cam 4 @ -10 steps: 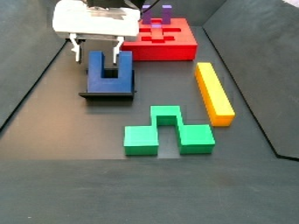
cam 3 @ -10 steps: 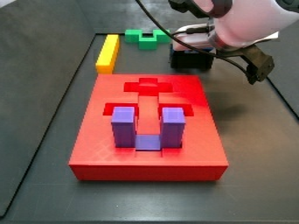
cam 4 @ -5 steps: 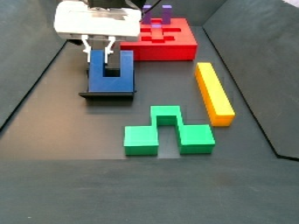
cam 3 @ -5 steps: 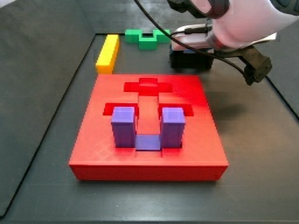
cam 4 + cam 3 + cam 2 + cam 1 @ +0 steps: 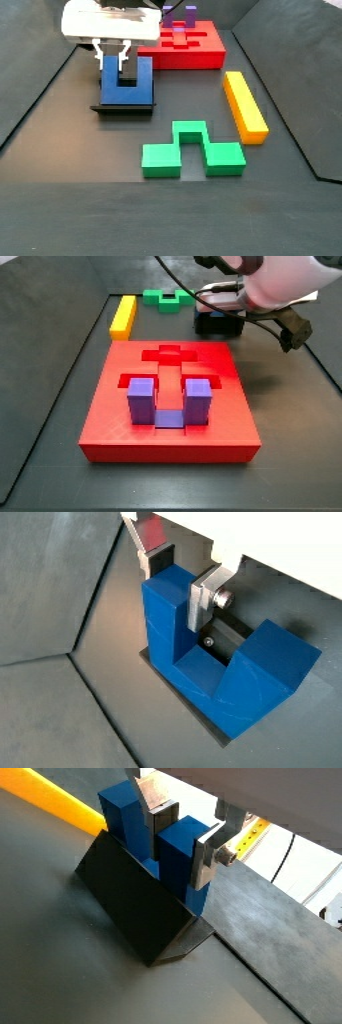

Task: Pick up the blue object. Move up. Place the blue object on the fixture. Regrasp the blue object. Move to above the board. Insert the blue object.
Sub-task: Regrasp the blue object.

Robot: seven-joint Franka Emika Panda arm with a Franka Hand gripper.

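Note:
The blue object point(image 5: 126, 86), a dark blue U-shaped block, stands prongs-up on the black fixture point(image 5: 123, 106) to the left of the red board point(image 5: 203, 57). My gripper point(image 5: 118, 58) reaches down from above, its silver fingers pressed on either side of one prong. Both wrist views show that prong between the plates, gripper point(image 5: 185, 840) and gripper point(image 5: 179, 584), while the free prong point(image 5: 274, 662) stands beside them. The block point(image 5: 127, 818) rests on the fixture point(image 5: 134, 898). In a side view the arm point(image 5: 274, 286) hides the fingers, and the fixture point(image 5: 218, 324) and part of the block show beyond the board point(image 5: 167, 431).
A purple U-shaped block point(image 5: 170, 401) sits in a recess of the board, also the purple block point(image 5: 189, 14). A yellow bar point(image 5: 243, 102) and a green block point(image 5: 191, 150) lie on the dark floor right of the fixture. Low walls edge the floor.
Over the last second the fingers drew in from a wide stance onto one prong of the blue object. The arm has stayed in place in the last half second.

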